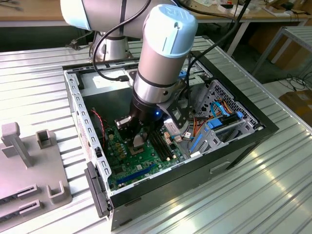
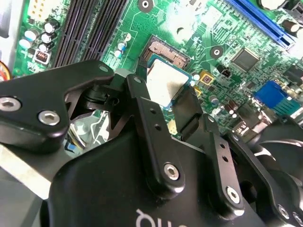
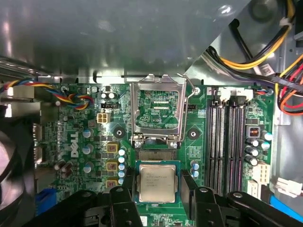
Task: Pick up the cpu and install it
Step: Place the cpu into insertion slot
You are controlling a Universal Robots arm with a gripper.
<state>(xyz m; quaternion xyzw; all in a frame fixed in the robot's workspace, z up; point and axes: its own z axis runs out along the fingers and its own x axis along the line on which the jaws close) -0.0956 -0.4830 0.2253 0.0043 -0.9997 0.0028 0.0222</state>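
Inside the computer case [image 1: 74, 105], the arm [image 1: 161, 63] points steeply down, gripper [image 2: 164, 94] clamped on the cpu [image 3: 157, 182] over the socket [image 3: 156, 154].

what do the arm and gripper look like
The arm is a silver-grey tube with pale blue joint caps, a black cable looping along it and a blue light near the wrist. The gripper is black, with jointed link fingers, silver screw heads and white lettering.
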